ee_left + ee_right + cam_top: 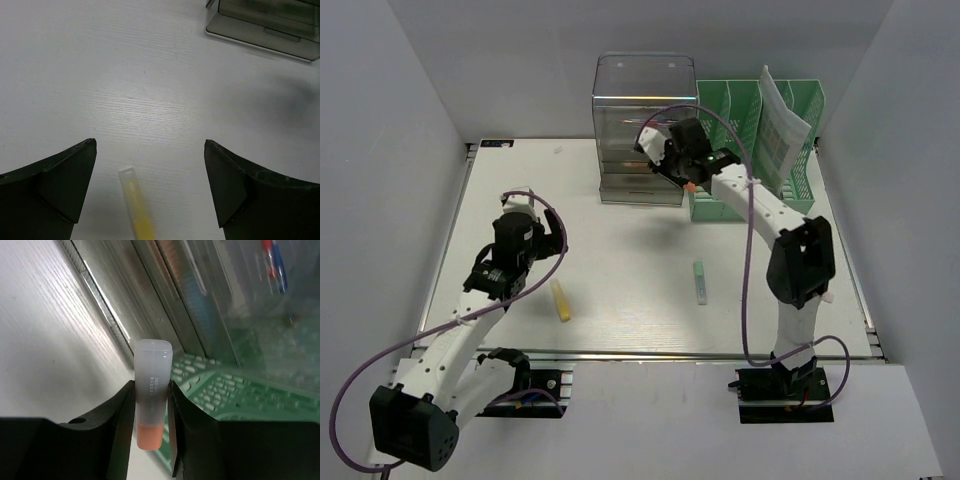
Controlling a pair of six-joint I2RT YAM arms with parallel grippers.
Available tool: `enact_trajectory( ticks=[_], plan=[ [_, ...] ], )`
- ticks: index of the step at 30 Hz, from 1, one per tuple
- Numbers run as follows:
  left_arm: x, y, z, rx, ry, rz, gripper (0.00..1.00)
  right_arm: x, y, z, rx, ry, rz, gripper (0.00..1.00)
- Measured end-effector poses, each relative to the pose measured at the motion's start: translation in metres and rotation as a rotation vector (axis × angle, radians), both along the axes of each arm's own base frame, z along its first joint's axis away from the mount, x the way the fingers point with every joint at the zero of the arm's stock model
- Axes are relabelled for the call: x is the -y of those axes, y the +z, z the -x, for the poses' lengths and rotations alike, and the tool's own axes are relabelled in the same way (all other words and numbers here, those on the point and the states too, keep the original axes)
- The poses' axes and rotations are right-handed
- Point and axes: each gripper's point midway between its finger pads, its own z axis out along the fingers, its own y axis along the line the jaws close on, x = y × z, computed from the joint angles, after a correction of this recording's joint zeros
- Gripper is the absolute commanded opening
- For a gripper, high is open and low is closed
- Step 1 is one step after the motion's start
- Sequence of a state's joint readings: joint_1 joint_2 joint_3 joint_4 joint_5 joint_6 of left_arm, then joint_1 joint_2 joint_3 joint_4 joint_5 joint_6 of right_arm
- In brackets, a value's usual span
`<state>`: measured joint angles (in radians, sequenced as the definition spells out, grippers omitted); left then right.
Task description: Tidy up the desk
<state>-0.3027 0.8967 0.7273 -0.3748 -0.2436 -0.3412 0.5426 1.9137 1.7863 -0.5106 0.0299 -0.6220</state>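
The bench (620,230) fills the middle of the top view: a wide, flat, off-white slab with a faint grain, boxed in by grey walls, with a metal rail (650,355) running along its near edge just ahead of both arm bases.

On its near-left part lies a yellow marker (561,300), pointing roughly away from the arms. Right of centre sits a pale green marker (700,281), well apart from the yellow one.

At the back stands a clear drawer unit (642,130), and just beside it on the right a green file rack (760,130) with a sheet of paper (782,125) standing in one slot.

The left jaws hang over the left half of the bench, spread wide and holding nothing; in the wrist view the yellow marker's end lies on the surface between the two dark fingers (60,185).

The right jaws are up by the gap between drawers and rack, clamped on an orange marker (150,405) with a frosted cap, held clear of the bench.
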Motion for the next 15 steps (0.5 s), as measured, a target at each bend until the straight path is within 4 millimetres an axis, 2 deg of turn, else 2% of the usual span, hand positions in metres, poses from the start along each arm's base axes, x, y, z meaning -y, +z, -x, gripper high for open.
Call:
enact_trajectory(
  ticks=[6,12,15],
  plan=[
    [-0.002,-0.01,-0.001,-0.034,0.011,-0.018,0.98,-0.035,-0.037,-0.028,0.108,0.149,0.103,0.0],
    [-0.004,-0.013,-0.001,-0.044,0.018,-0.026,0.98,-0.057,-0.047,-0.062,0.242,0.238,0.157,0.0],
    [-0.004,-0.017,-0.002,-0.057,0.019,-0.031,0.98,-0.064,-0.055,-0.071,0.274,0.274,0.171,0.0]
  ],
)
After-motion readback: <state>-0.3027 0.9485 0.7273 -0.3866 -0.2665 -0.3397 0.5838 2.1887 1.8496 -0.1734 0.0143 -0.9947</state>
